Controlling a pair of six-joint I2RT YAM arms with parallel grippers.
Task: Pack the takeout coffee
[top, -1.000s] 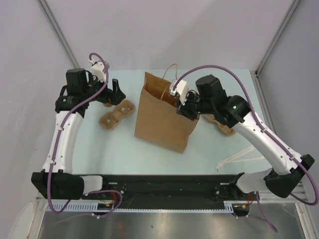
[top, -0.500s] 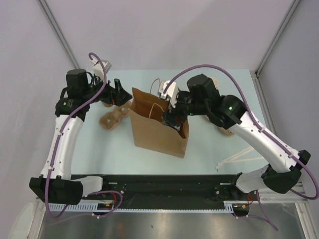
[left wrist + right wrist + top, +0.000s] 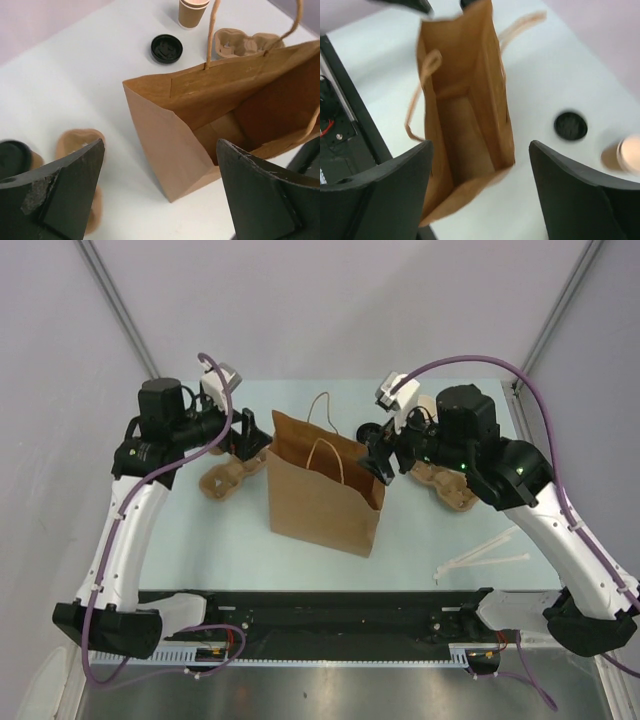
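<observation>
The takeout coffee [image 3: 192,12] is a small tan paper cup without a lid, standing on the table beyond the bag; it also shows blurred at the right edge of the right wrist view [image 3: 628,153]. The top view shows it partly, behind my right gripper. A brown paper bag [image 3: 322,490] stands upright and open in the middle. My left gripper [image 3: 246,434] is open just left of the bag's top, nothing between its fingers [image 3: 160,147]. Off the bag's upper right corner hovers my right gripper [image 3: 379,454], open and empty [image 3: 481,145].
A small black lid [image 3: 166,48] lies on the table near the cup. One pulp cup tray [image 3: 222,477] sits left of the bag, another [image 3: 447,488] under the right arm. Pale sticks [image 3: 487,554] lie at the front right. Walls enclose the table.
My right gripper has opened, let go of the bag and pulled back up to the right. The bag now stands upright. My left gripper has edged toward it.
</observation>
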